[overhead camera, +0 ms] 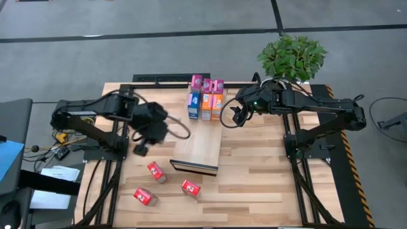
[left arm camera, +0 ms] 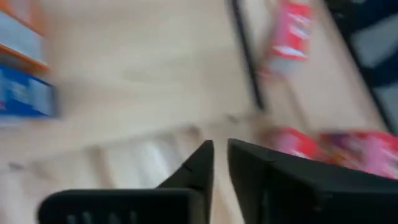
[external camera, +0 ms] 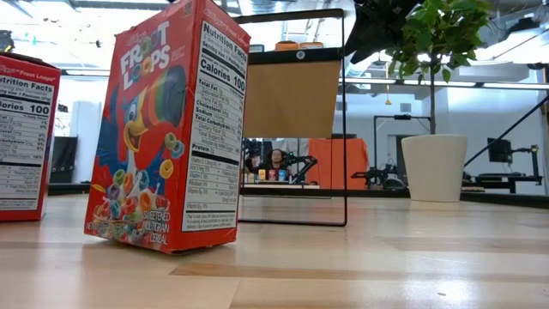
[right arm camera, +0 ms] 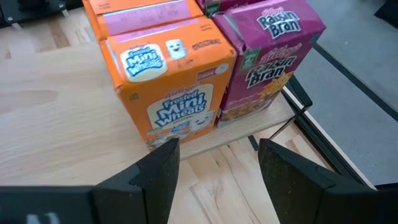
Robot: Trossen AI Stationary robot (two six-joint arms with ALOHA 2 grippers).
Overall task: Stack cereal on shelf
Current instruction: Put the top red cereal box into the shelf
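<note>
The shelf (overhead camera: 198, 147) is a pale plank on a black wire frame in the table's middle. At its far end stand blue (overhead camera: 193, 105), orange (overhead camera: 212, 105) and magenta (overhead camera: 206, 83) cereal boxes, resting on their bottoms, the magenta ones behind the others. Three red cereal boxes (overhead camera: 156, 172) (overhead camera: 190, 187) (overhead camera: 145, 196) lie on the table near the front left. My left gripper (overhead camera: 141, 149) hovers left of the shelf, its fingers (left arm camera: 221, 165) a narrow gap apart with nothing between them. My right gripper (right arm camera: 217, 158) stands open just before the orange (right arm camera: 168, 81) and magenta (right arm camera: 267, 56) boxes.
A potted plant (overhead camera: 292, 57) stands at the table's far right corner. In the low view a red Froot Loops box (external camera: 167, 129) stands upright close to the camera, with another red box (external camera: 26, 137) at the left. The shelf's near half (overhead camera: 202, 156) is bare.
</note>
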